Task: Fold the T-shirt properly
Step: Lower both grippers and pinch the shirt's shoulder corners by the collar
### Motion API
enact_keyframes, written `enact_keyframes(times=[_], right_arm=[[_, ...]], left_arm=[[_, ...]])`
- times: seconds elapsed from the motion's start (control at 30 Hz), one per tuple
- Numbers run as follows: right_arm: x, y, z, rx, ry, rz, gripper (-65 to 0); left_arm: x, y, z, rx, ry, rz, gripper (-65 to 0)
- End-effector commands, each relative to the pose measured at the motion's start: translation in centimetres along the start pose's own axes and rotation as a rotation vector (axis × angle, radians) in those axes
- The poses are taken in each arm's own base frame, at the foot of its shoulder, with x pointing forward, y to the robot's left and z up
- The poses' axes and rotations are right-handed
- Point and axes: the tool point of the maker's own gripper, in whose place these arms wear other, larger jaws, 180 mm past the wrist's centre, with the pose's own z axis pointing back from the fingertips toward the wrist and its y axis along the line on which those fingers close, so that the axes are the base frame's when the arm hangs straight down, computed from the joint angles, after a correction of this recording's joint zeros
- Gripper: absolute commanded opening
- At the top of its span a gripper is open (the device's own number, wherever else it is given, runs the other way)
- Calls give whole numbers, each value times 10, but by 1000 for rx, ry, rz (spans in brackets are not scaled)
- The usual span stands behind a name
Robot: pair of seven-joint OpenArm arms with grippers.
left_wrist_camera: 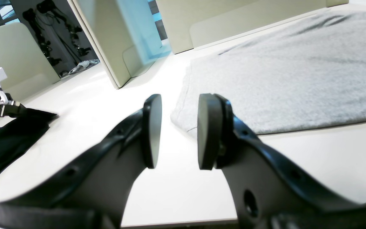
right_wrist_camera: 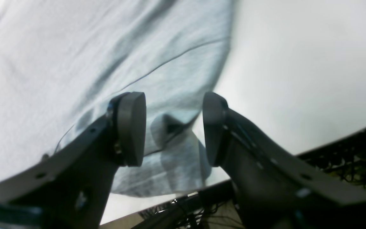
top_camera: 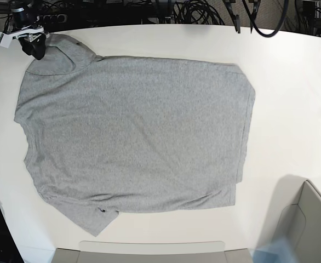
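The white table (top_camera: pixel 292 98) carries the T-shirt (top_camera: pixel 133 131), spread flat and plain side up across its middle, no fold made yet. The right gripper (right_wrist_camera: pixel 173 127) hangs over the shirt's sleeve at the table edge, jaws wide and empty. The left gripper (left_wrist_camera: pixel 176 130), parted and holding nothing, sits just beside what is probably the shirt's hem corner. Next, each must close on cloth.

The light heather-grey short-sleeved cotton T-shirt (top_camera: pixel 133 134) is spread flat on the white table (top_camera: pixel 292 104) (base view), 1 sleeve at the far-left corner beneath the black right gripper (top_camera: pixel 34 48), a pale box (top_camera: pixel 305 219) near-right.
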Motion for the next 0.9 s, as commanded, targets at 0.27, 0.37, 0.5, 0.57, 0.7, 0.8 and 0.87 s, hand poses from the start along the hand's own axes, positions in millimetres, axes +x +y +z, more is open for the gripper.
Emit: enact_keyframes(times=[0.27, 0.37, 0.5, 0.57, 0.7, 0.8, 0.87], right_arm=[[-18, 13, -23, 48, 79, 136, -360], [-24, 11, -25, 1, 65, 141, -360], [-35, 17, -23, 14, 75, 152, -360], [-45, 29, -21, 62, 85, 146, -360], [-76, 43, -17, 124, 229, 189, -360], [-91, 50, -15, 162, 307, 211, -370], [-95, 53, -14, 177, 311, 207, -384]], left_arm=[[-2, 3, -2, 13, 17, -5, -452], [-2, 3, -1, 13, 22, -5, -452], [-2, 3, -1, 13, 22, -5, -452], [-2, 3, -1, 13, 22, -5, -452], [0, 3, -3, 14, 15, -6, -451], [4, 4, -10, 19, 2, -5, -450], [6, 6, -16, 24, 9, -7, -449]])
